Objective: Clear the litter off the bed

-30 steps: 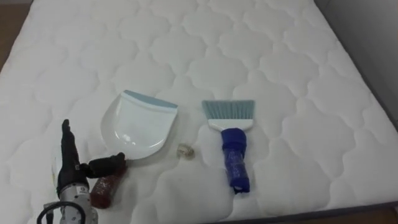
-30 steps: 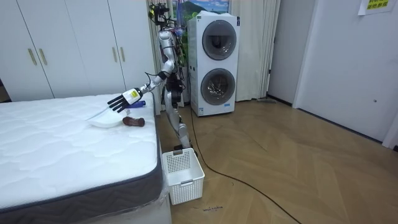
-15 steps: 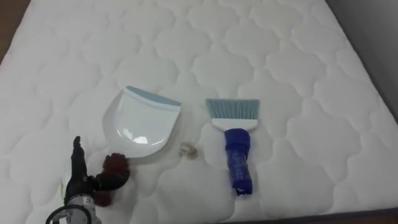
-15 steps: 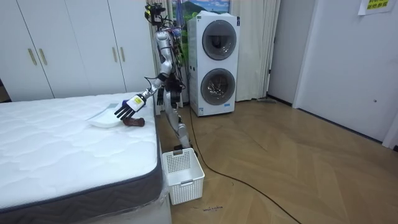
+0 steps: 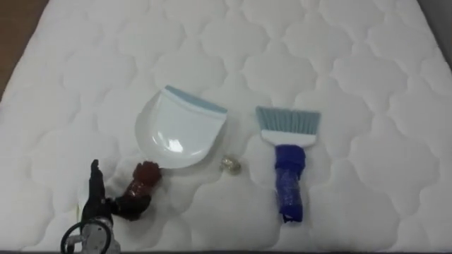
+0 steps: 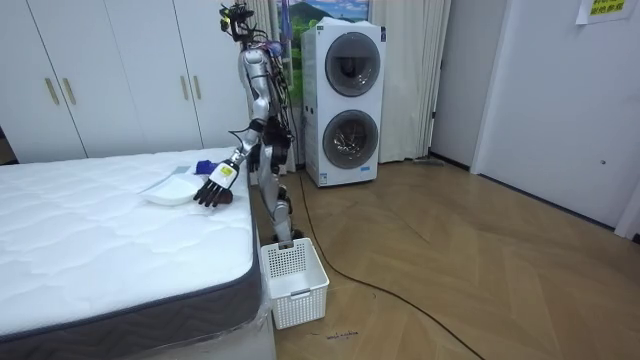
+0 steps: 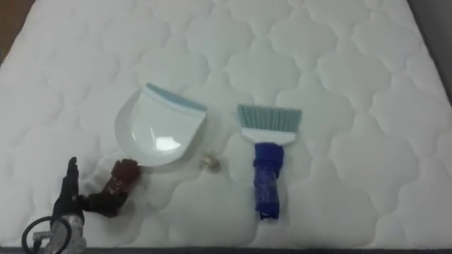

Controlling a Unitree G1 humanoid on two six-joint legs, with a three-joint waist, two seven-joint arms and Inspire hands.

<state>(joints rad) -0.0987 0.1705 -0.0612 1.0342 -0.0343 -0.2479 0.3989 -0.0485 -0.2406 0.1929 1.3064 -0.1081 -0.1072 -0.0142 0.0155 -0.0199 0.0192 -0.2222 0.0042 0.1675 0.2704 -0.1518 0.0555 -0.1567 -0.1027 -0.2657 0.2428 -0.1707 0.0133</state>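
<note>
White quilted mattress, 2 stacked washers behind: the robot's left hand, fingers straight and apart, sets its thumb by the red handle of a dustpan near the mattress's near edge. The handle is probably light, stiff and the best hold. 1 crumpled scrap and a brush lie beside.

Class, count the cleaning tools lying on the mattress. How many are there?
2. A white dustpan lies left of centre; a blue-handled brush lies to its right, apart from it. None seems hidden.
</note>
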